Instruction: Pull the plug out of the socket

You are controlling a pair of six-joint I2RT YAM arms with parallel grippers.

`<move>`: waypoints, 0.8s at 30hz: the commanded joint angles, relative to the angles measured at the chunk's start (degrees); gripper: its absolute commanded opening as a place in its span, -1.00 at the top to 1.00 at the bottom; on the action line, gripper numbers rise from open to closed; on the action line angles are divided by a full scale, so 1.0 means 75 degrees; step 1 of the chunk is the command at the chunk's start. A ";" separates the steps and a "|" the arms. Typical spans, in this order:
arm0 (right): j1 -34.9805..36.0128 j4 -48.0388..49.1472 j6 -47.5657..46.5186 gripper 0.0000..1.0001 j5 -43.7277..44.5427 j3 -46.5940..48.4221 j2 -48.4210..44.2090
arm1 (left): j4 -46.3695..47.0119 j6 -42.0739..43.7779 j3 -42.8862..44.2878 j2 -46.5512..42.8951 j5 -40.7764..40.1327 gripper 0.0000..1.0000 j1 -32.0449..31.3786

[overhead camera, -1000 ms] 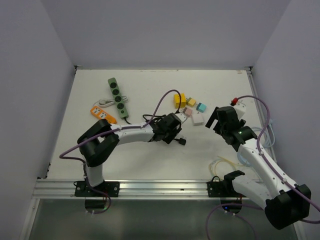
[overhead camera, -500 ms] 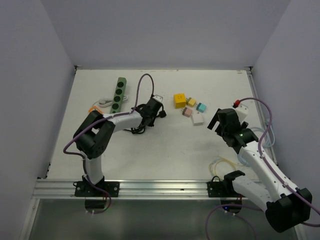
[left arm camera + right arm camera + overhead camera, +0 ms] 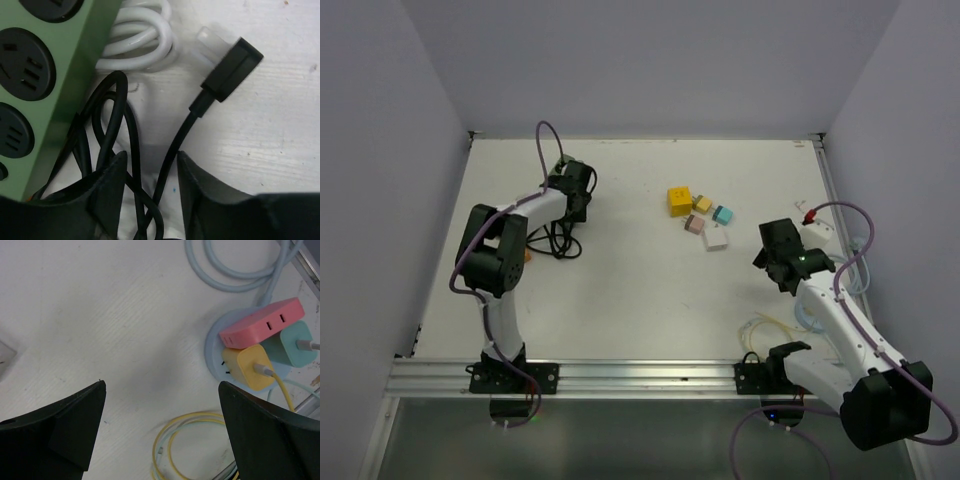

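Observation:
In the left wrist view the black plug [image 3: 231, 69] lies loose on the table, out of the green power strip [image 3: 30, 85] whose round sockets show at the left. Its black cable [image 3: 172, 150] runs down between the fingers of my left gripper [image 3: 151, 160], which stand a little apart and do not pinch it. From above, the left gripper [image 3: 574, 196] hovers at the back left, covering the strip. My right gripper [image 3: 162, 385] is wide open over bare table, holding nothing, and sits at the right in the top view [image 3: 782, 256].
A white cord coil [image 3: 137, 42] lies beside the strip. Coloured blocks [image 3: 698, 215] sit mid-table. A round pale-blue hub [image 3: 215, 347] holds pink, yellow and teal chargers, with a yellow cable loop [image 3: 172, 440] near it. A white adapter [image 3: 818, 219] lies beside the coloured blocks.
My left arm swung from the table's middle to the back left, dragging the black cable along, and its fingers closed, then parted a little. The green strip turned. The right arm drew back slightly.

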 commanded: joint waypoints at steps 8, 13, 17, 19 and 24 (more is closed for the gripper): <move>-0.1446 -0.0767 0.0488 -0.97 0.0042 0.0041 0.0244 | -0.0058 -0.0270 0.0055 -0.1720 0.1614 -0.64 0.0325; -0.1845 -0.0791 0.0535 -0.98 0.0112 0.0111 0.0315 | 0.0070 -0.0246 -0.0648 -0.2870 0.2260 -0.71 0.0302; -0.1928 -0.1083 0.0664 -0.98 0.0557 0.0310 0.0338 | 0.0083 -0.0246 -0.1187 -0.3785 0.3010 -0.70 0.0302; -0.1916 -0.1142 0.0629 -0.98 0.0697 0.0450 0.0292 | 0.0071 -0.0223 -0.1410 -0.4101 0.3232 -0.71 0.0290; -0.1928 -0.1165 0.0430 -0.96 0.0066 0.0930 0.0233 | -0.0023 -0.0141 -0.1540 -0.4325 0.3281 -0.71 0.0290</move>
